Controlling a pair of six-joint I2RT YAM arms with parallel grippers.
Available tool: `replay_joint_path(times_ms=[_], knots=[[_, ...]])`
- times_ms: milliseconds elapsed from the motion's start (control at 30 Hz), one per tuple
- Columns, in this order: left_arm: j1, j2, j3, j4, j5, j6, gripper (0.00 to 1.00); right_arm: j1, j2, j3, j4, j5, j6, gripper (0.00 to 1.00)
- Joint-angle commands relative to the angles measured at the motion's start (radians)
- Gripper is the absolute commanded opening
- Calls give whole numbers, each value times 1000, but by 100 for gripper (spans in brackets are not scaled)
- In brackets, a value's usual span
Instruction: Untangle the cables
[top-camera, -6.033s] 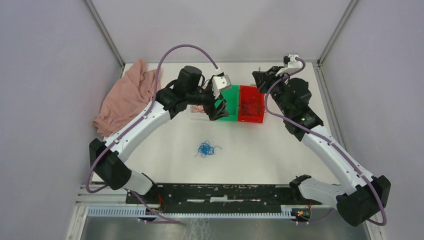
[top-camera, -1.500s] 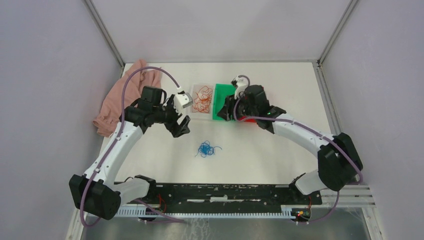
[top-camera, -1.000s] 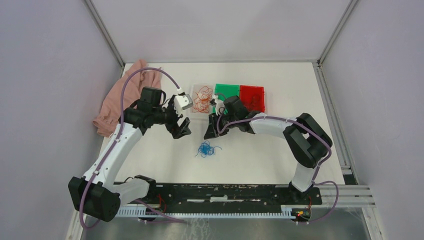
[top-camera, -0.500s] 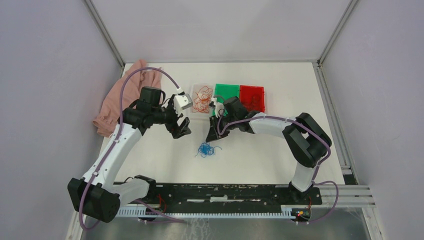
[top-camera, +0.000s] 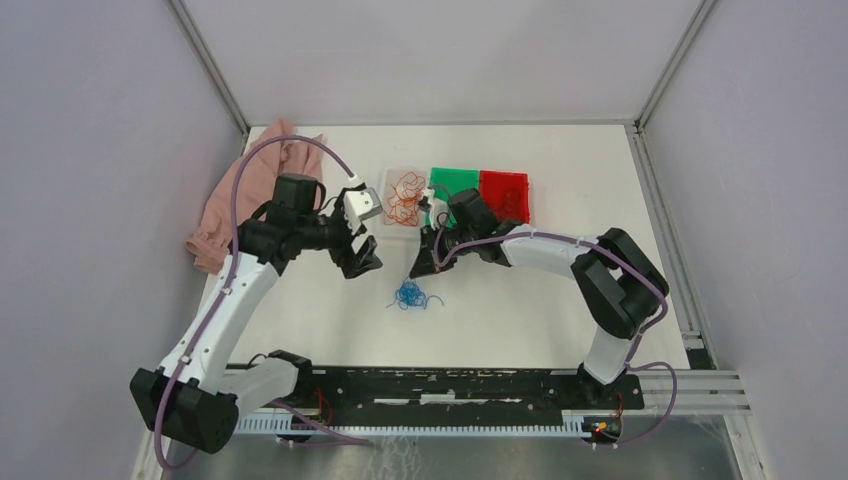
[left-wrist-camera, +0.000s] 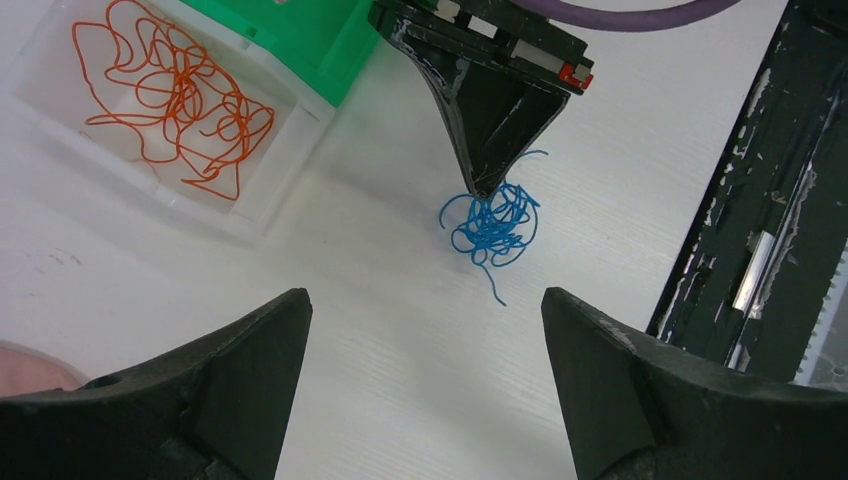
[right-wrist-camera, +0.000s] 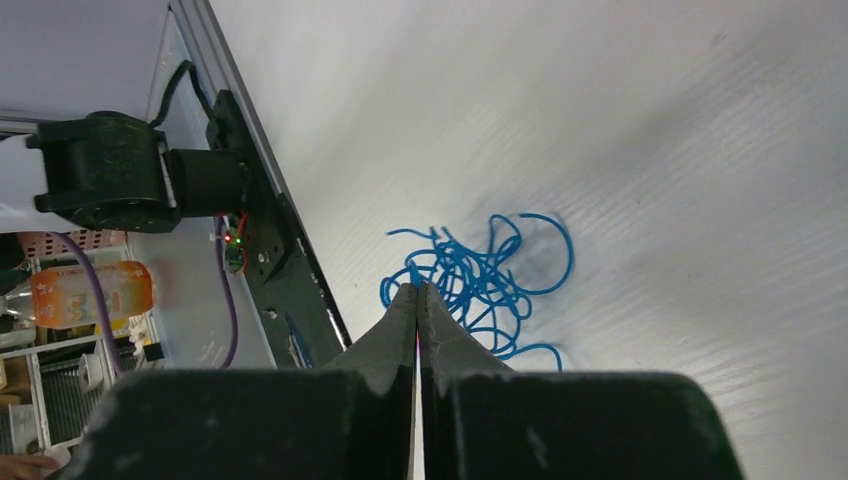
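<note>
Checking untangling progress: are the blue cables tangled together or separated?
Tangled: the blue cables lie in one knotted clump on the table, with the right gripper shut at the clump's edge.

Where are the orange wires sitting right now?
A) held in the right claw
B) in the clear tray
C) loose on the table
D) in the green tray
B: the orange wires lie in a loose tangle inside the clear tray, right beside the green tray.
</note>
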Motion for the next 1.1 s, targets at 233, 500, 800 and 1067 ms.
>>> replay_joint_path(times_ms=[233,500,800,1067], knots=[[3,-195,-170,179,158,-112,89,93,-244,44,103,62,82,0],[3,-211,-194,195,151,-49,76,158,-292,77,100,173,95,0],[4,-200,-191,71,230,28,66,177,-333,75,119,198,126,0],[3,-170,-132,162,194,12,58,189,-343,75,110,178,129,0]])
